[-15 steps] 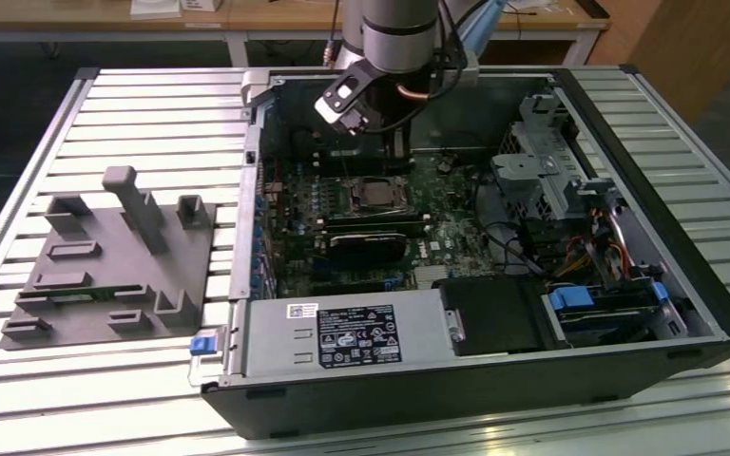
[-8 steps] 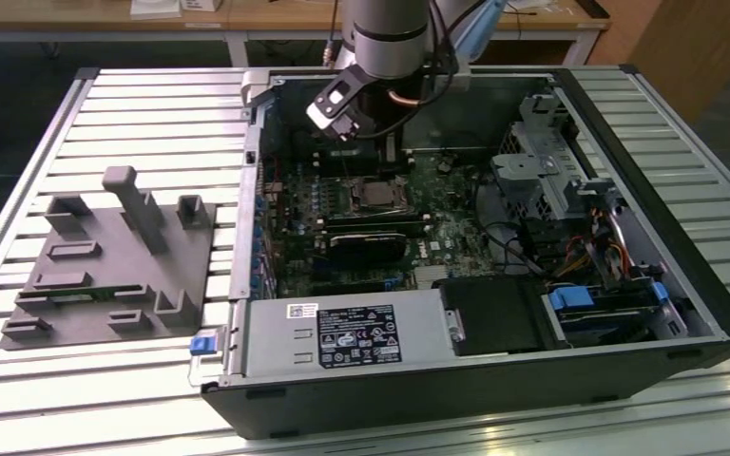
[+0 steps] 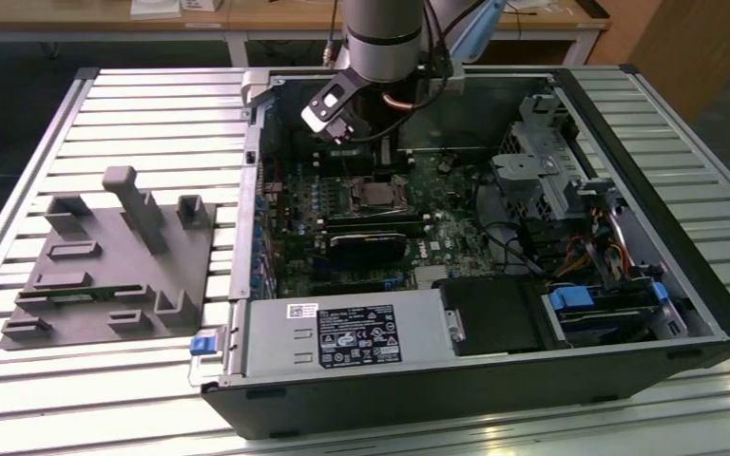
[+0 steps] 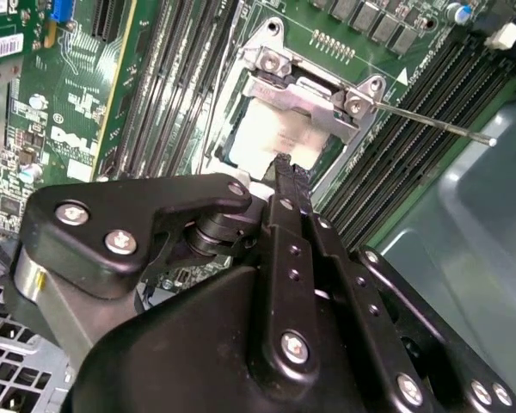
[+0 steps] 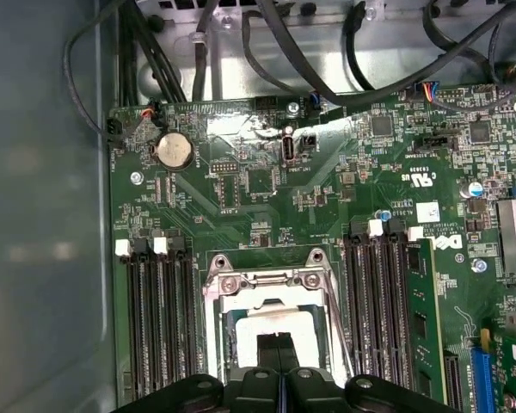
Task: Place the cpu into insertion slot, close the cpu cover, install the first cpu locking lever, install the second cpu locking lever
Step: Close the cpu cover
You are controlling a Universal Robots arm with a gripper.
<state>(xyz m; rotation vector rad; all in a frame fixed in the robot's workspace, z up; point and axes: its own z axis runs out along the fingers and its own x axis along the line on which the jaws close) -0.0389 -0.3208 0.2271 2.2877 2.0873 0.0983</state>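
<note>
The cpu (image 4: 262,138) lies in the insertion slot (image 5: 213,303) on the green board, its silvery top (image 5: 275,320) showing. The cpu cover (image 4: 308,96) lies down over it, as a silver frame around the chip. One thin locking lever (image 4: 430,121) sticks out free beside the socket, not latched. My gripper (image 4: 289,168) hangs just over the socket's edge with its black fingers (image 5: 269,351) pressed together and nothing between them. In the exterior view the gripper (image 3: 339,128) is inside the open computer case, a little behind the socket (image 3: 375,195).
Long black memory slots (image 5: 159,318) flank the socket on both sides. Black cables (image 5: 267,52) run along the case wall. A black card (image 3: 365,249), a drive cage (image 3: 536,180) and the power supply (image 3: 339,334) crowd the case. A grey fixture (image 3: 111,256) stands on the exterior view's left.
</note>
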